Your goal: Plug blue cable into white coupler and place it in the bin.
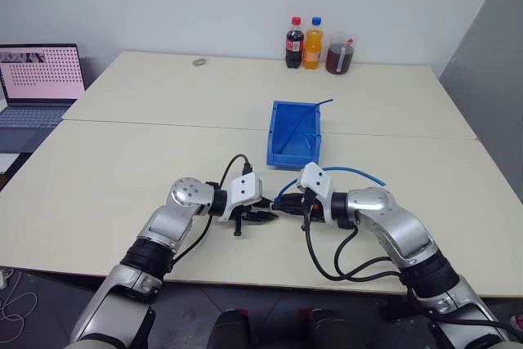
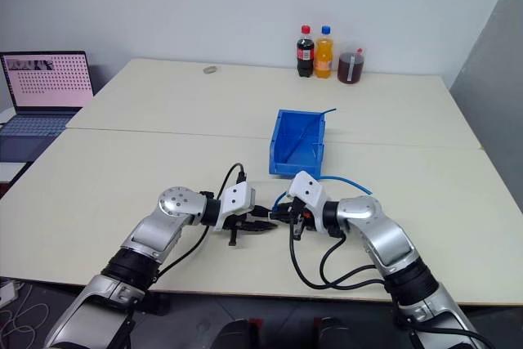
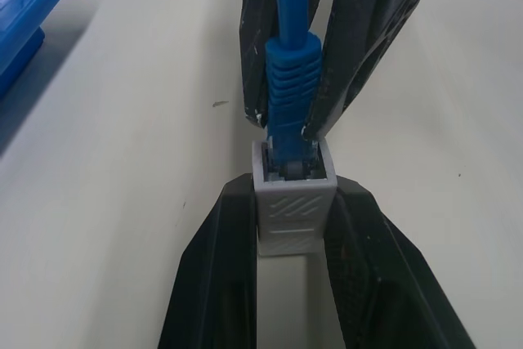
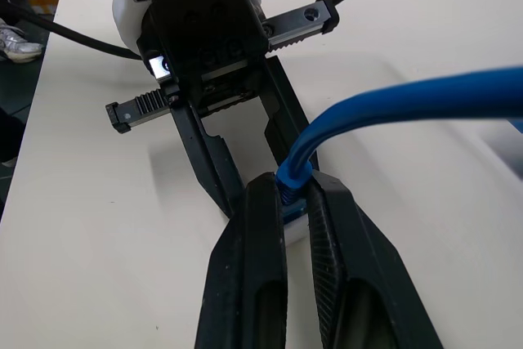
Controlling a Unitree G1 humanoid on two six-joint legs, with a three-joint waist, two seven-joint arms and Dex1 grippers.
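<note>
Grip is firm: my left gripper (image 3: 286,202) clamps the light, rigid white coupler (image 3: 294,202), my right gripper (image 4: 296,194) pinches the bendy blue cable (image 3: 290,79) at its stiff boot.

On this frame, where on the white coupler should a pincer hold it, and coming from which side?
Grip the white coupler across its two flat side walls at the closed ribbed end, approaching opposite the socket, as the left pincer does. The socket end must stay free: the blue cable plug enters there, pinched by the right pincer.
</note>
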